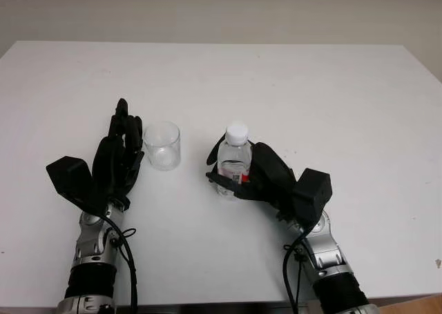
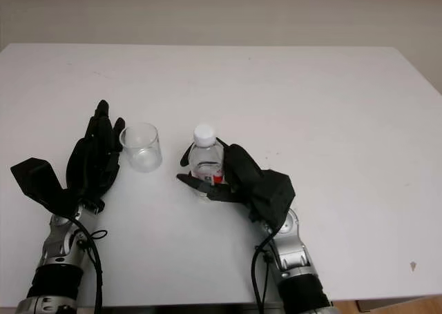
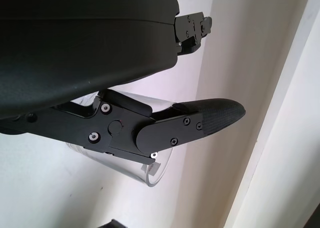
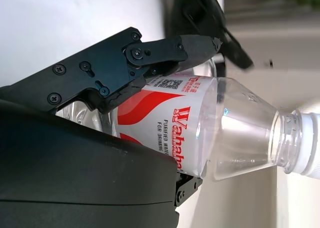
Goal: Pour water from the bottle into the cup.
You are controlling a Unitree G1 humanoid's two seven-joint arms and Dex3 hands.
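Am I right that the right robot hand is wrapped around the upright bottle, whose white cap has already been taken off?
Not quite: the right robot hand is wrapped around the upright bottle, but its white cap is on, as the left eye view shows.

Light is even and soft over the white table, bright with no hard glare. Shadows are faint: a pale one under the cup and darker ones close beneath each arm. The far table edge bows slightly. In the right wrist view the bottle label reads sharp, while the background past its cap is washed out and blurred. The left wrist view's black shell is dark and featureless
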